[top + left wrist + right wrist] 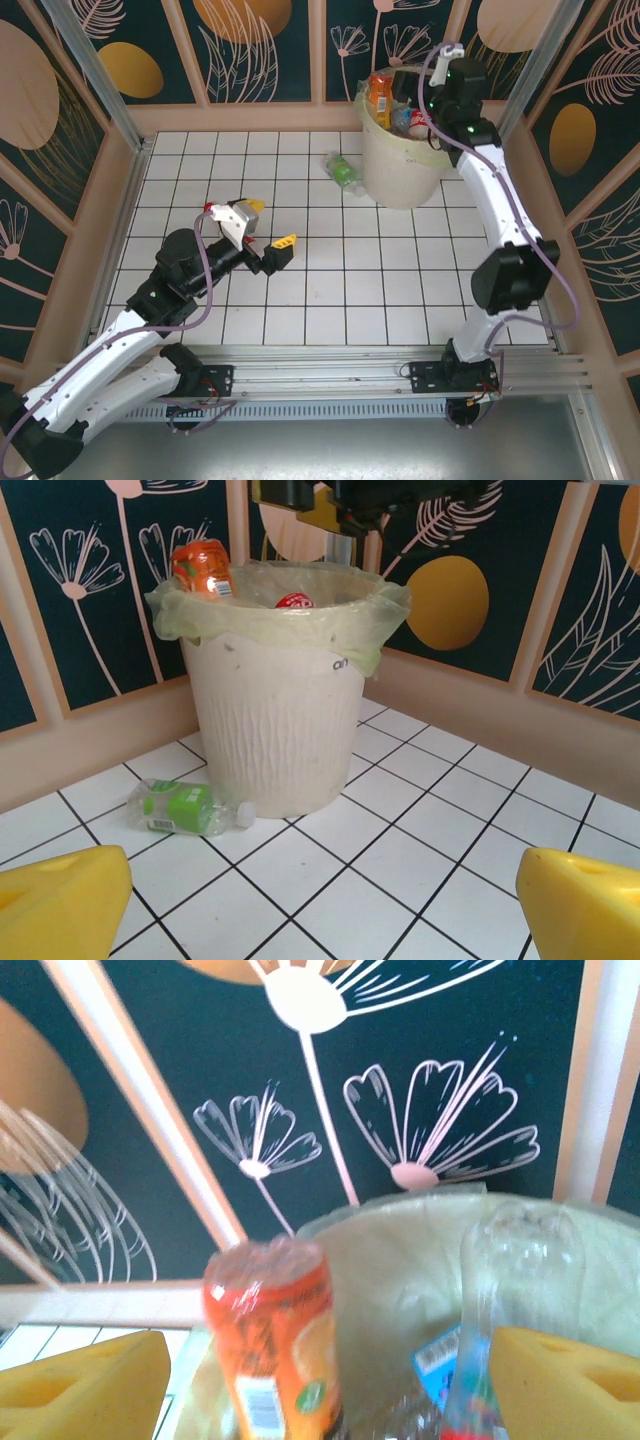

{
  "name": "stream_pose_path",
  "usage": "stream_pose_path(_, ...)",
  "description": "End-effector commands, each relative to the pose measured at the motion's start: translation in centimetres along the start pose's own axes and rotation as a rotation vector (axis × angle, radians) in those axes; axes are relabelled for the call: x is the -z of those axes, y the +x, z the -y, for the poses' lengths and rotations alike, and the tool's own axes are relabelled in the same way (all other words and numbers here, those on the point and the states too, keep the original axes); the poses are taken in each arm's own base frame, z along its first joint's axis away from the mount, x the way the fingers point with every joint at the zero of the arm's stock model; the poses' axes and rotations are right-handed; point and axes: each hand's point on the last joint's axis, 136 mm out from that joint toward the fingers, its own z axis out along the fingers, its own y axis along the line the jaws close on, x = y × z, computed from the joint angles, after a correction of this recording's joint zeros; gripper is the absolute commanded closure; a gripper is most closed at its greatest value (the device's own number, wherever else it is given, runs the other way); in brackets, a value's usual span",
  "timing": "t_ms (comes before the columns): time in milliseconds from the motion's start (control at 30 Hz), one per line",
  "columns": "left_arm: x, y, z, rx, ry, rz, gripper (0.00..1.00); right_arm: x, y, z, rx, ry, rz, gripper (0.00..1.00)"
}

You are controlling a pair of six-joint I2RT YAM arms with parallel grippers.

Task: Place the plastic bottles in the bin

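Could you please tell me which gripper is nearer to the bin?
Right. The right gripper hangs open directly above the bin; the left gripper is open over the tiles, well short of it.

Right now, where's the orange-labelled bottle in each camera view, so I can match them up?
Top external: the orange-labelled bottle stands upper right, at the left rim of the bin.
Left wrist: upper left, sticking up above the rim.
Right wrist: lower left of centre, close up.
Shared landmark: the pale yellow bag lining the bin.
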Motion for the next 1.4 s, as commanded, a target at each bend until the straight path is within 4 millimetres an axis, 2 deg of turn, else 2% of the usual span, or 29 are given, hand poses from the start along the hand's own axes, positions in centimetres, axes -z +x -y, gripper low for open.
stream_pose_path(0, 0.4, -1.3, 0.7, -0.02, 0.031, 0.031, 0.02, 3.5, -1.0, -2.7, 0.046, -0.068, 0.076, 0.16)
stream_pose_path(200, 0.2, -0.7, 0.3, -0.034, 0.01, 0.017, 0.01, 6.8, 2.5, -5.9, 0.086, -0.131, 0.029, 0.15)
stream_pose_path(300, 0.1, -0.7, 0.3, -0.024, 0.01, 0.016, 0.01, 7.8, 4.0, -7.4, 0.123, -0.162, -0.002, 0.13)
stream_pose_path(600, 0.4, -1.5, 0.7, -0.019, 0.025, 0.031, 0.02, 7.7, 8.7, -10.6, 0.189, -0.214, -0.119, 0.12)
stream_pose_path(767, 0.7, -1.8, 0.7, -0.017, 0.028, 0.045, 0.01, 6.9, 11.3, -12.5, 0.249, -0.262, -0.174, 0.12)
stream_pose_path(867, 0.7, -1.7, 0.6, -0.021, 0.021, 0.047, 0.01, 6.2, 13.6, -12.8, 0.28, -0.277, -0.226, 0.13)
stream_pose_path(1133, 0.5, -1.2, 0.4, -0.026, 0.011, 0.029, 0.01, 3.1, 20.1, -11.9, 0.36, -0.268, -0.401, 0.16)
stream_pose_path(1367, 0.4, -1.1, 0.4, -0.031, 0.009, 0.021, 0.02, -0.6, 24.2, -10.4, 0.389, -0.185, -0.516, 0.17)
